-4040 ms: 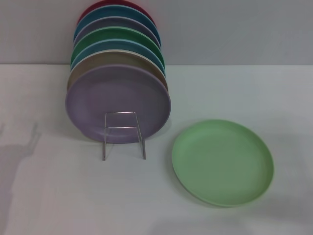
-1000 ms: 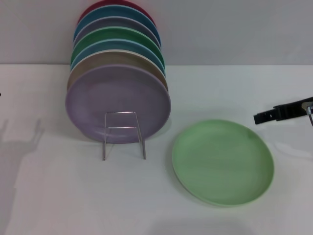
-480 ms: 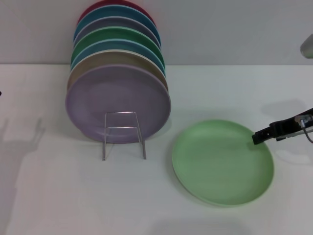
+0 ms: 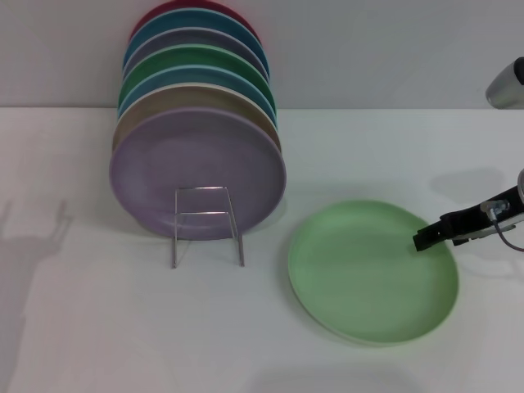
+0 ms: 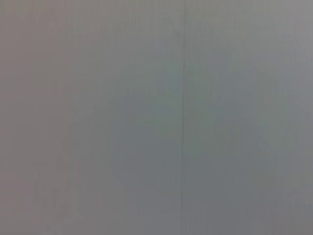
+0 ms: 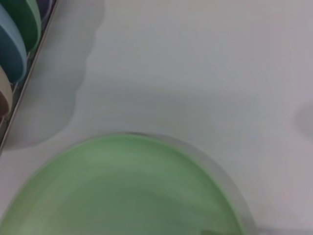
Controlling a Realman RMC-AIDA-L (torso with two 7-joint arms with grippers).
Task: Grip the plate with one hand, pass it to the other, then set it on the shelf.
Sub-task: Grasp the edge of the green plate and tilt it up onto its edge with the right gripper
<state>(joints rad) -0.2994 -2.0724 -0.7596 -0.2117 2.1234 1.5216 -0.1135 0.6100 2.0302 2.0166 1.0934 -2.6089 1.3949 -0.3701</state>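
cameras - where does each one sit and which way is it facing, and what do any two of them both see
Head view: sits on the robot's head, looking forward and down at the white table, the shelf, the plate; the right gripper reaches in from the right edge.
Left wrist view: on the left arm, facing a blank grey surface; no part of the robot shows.
Right wrist view: on the right arm, looking down at the plate and table; none of its fingers are clearly visible.
Shared: head and right wrist views both show the plate and the racked plates.
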